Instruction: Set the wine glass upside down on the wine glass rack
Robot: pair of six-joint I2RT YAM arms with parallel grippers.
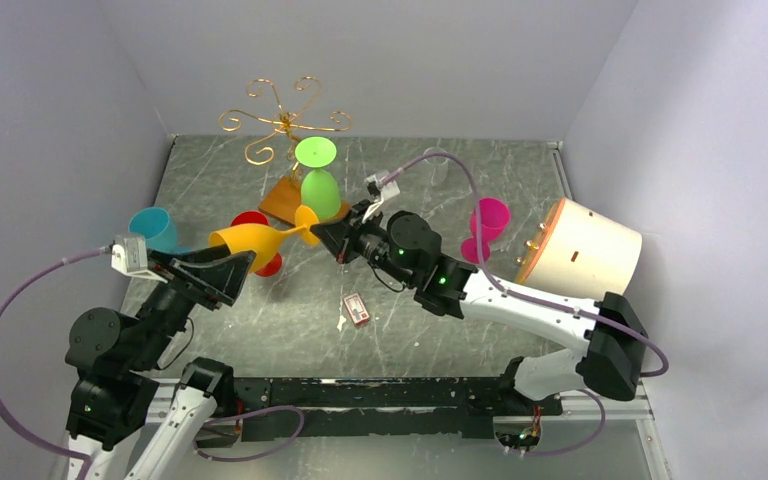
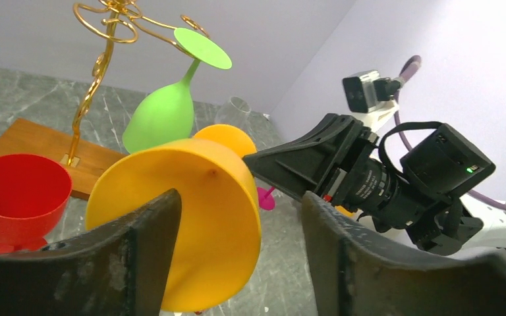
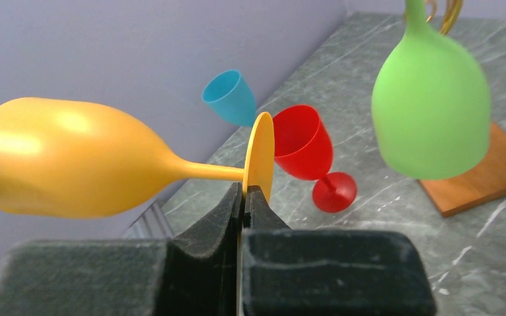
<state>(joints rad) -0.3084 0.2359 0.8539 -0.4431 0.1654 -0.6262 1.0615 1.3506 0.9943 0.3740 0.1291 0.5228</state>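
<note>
Mid-frame | right gripper [image 3: 244, 197] pinched orange plastic wine glass [image 1: 245, 240] by its foot | left gripper [image 2: 240, 201] stood parted around its bowl

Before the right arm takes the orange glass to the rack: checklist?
1. Grip: right end effector clamped on the orange glass by its foot: ok.
2. Release: left end effector open: ok. Clear of the bowl: cannot tell.
3. Glass inverted: not ok, it lies sideways.
4. Free curl on the rack: ok, only the green glass hangs there.
5. Room beside the green glass for another bowl: ok.
</note>
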